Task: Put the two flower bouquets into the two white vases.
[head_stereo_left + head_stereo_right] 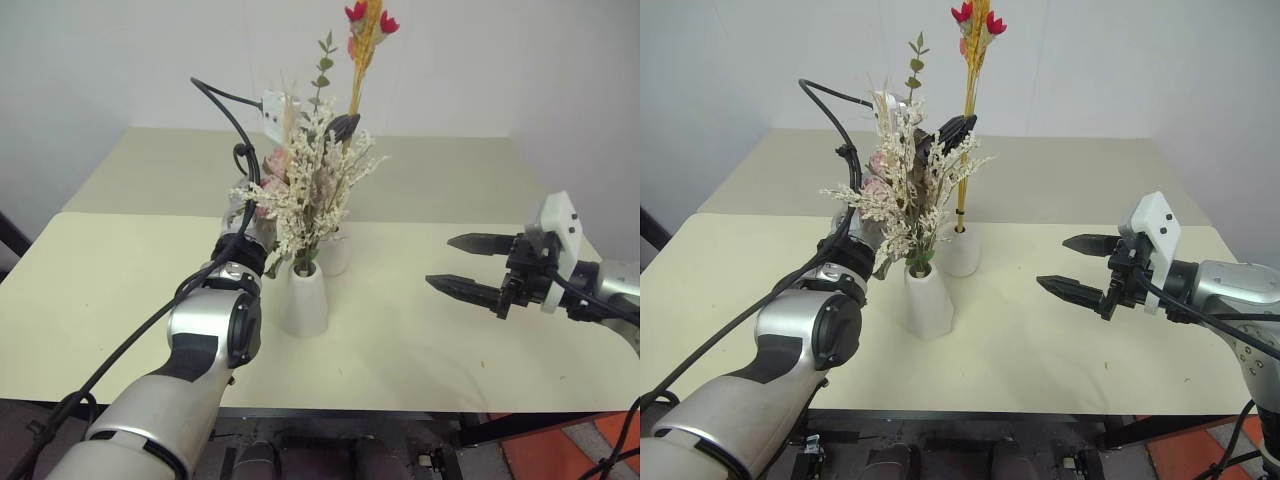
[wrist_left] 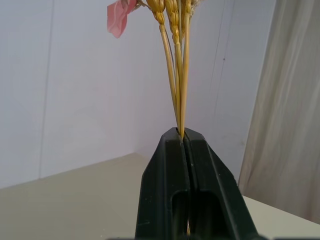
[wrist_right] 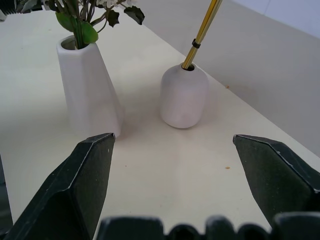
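Slim yellow bunch (image 1: pixel 970 110) stands in the rounded vase (image 3: pixel 183 95), stems pinched by the left gripper (image 2: pixel 184 137), fingers pressed tight on them. Bushy cream bunch (image 1: pixel 902 190) sits in the tall tapered vase (image 3: pixel 90 92) just beside it on the desk (image 1: pixel 420 330). Right gripper (image 1: pixel 1072 268) hovers apart, fingers spread wide, holding nothing.

Two matte white ceramic vases: one tall tapered cone (image 1: pixel 928 300), one short rounded (image 1: pixel 961 250). Two bouquets: one bushy cream-white (image 1: pixel 902 195), one slim yellow-stemmed (image 1: pixel 970 100).
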You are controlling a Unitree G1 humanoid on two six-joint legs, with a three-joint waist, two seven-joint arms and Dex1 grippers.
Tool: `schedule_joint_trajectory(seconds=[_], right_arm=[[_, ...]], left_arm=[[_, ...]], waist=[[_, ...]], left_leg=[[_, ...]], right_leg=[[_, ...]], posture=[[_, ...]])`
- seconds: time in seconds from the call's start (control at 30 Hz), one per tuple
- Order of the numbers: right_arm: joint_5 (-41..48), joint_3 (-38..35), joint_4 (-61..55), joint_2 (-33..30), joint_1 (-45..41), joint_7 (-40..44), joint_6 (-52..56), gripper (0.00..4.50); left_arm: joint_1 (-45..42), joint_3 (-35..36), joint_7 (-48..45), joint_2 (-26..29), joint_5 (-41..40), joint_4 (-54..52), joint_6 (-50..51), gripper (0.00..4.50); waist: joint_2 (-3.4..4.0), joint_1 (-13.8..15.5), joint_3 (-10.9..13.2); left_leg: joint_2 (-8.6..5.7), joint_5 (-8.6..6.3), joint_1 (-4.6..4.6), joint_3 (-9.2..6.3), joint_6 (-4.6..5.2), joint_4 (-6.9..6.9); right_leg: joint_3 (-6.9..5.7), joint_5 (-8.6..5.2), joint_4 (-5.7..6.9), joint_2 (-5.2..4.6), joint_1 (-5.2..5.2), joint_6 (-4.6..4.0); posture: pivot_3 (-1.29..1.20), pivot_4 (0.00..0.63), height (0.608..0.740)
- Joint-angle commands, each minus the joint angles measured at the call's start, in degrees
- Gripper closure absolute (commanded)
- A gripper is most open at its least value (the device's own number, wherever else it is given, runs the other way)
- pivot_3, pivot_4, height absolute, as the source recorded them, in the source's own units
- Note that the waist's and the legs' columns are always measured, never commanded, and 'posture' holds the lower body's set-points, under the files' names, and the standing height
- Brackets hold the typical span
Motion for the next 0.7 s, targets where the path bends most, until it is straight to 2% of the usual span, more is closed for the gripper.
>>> schedule_joint_trajectory(seconds=[0.03, 0.7], right_arm=[[0.63, -1.65, -1.42, -0.17, -0.63, -0.72, 0.02, 0.00], [1.66, -2.94, -2.57, -0.33, 0.34, -1.62, 0.99, 0.00]], left_arm=[[-3.11, 0.89, -0.01, 0.36, -0.73, -0.46, -0.42, 4.48], [-1.51, -0.56, 1.84, -0.48, 2.96, 2.52, -3.86, 4.48]], waist=[[0.00, 0.00, 0.00], [0.00, 0.03, 0.00]], left_leg=[[0.00, 0.00, 0.00, 0.00, 0.00, 0.00], [0.00, 0.00, 0.00, -0.01, 0.00, 0.00]], right_leg=[[0.00, 0.00, 0.00, 0.00, 0.00, 0.00], [0.00, 0.00, -0.02, 0.00, 0.02, 0.01]], posture=[[0.00, 0.150, 0.740], [0.00, 0.150, 0.740]])
